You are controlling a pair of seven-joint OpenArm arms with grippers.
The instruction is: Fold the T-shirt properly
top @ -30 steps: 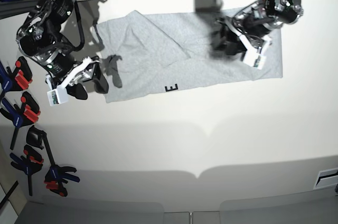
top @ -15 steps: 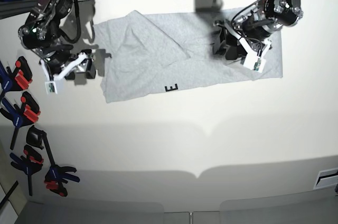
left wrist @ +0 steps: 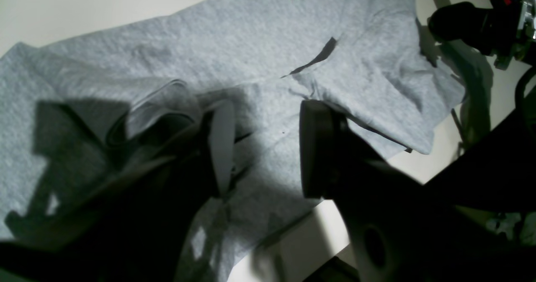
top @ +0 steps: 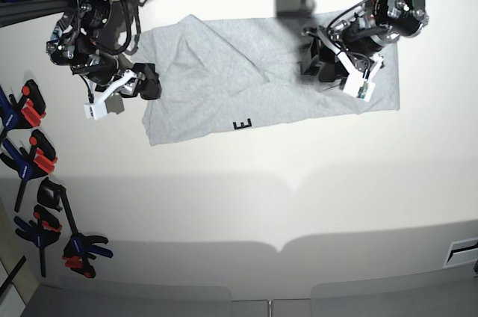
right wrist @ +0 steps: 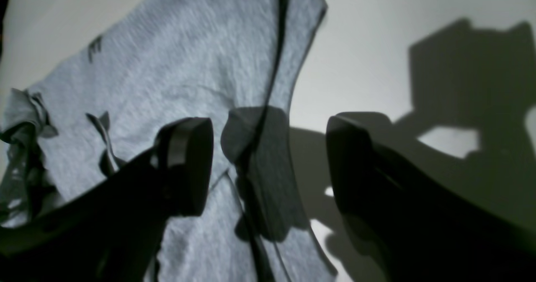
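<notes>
The T-shirt (top: 254,81) lies spread on the desk (top: 246,197). Right gripper (top: 143,83) jaws spread astride its edge; left gripper (top: 317,63) jaws spread over cloth, gripping nothing.

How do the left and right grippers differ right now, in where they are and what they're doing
The left gripper hangs over the T-shirt, fingers astride a raised fold; the right gripper straddles the shirt's side edge, one finger over bare table. Both are open and hold nothing.
</notes>
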